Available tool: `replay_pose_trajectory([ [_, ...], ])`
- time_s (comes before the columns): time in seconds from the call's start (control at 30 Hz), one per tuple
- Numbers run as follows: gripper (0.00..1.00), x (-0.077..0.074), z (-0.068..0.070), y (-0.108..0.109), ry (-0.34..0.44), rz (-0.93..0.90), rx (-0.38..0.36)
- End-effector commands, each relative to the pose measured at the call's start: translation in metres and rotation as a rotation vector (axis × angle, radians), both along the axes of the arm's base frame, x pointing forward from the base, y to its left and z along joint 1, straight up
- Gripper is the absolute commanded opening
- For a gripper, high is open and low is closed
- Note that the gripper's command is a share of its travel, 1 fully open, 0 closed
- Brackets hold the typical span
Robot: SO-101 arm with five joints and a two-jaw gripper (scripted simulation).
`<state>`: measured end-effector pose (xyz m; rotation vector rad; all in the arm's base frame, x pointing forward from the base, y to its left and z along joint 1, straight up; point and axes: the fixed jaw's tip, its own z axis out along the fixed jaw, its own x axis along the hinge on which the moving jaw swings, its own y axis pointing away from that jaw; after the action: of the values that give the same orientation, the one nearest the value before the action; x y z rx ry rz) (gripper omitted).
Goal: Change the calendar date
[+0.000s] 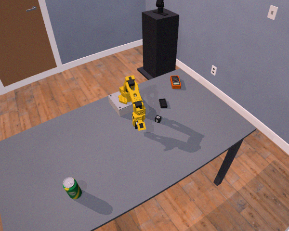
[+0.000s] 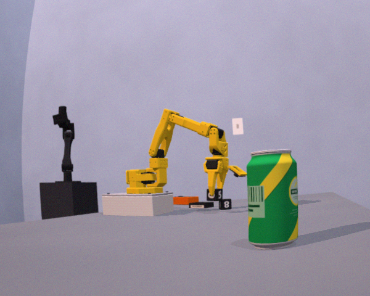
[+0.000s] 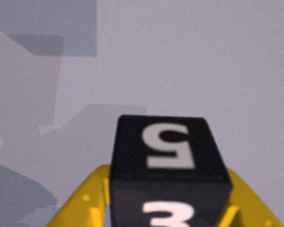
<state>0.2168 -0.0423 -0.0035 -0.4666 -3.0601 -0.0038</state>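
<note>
My gripper is shut on a black number cube and holds it a little above the table. In the wrist view the cube shows a 5 on its far face and a 3 on its near face. In the exterior view the held cube shows a 5. A second black cube sits on the table on my left side of the gripper and shows an 8 in the exterior view. The black calendar tray lies flat behind it, empty of cubes.
An orange multimeter lies at the far side of the table. A green and yellow can stands near the front left. The arm's grey base block sits at the table's far edge. A black pedestal stands behind the table.
</note>
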Motion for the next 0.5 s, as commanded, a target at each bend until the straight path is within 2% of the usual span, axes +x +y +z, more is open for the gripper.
replay_pose_trajectory([
  [0.0, 0.00, 0.005, 0.008, 0.001, -0.030, 0.000, -0.006],
  [0.23, 0.00, 0.006, 0.008, 0.005, -0.030, 0.018, -0.006],
  [0.47, 0.00, 0.009, 0.004, 0.028, -0.031, 0.116, -0.004],
])
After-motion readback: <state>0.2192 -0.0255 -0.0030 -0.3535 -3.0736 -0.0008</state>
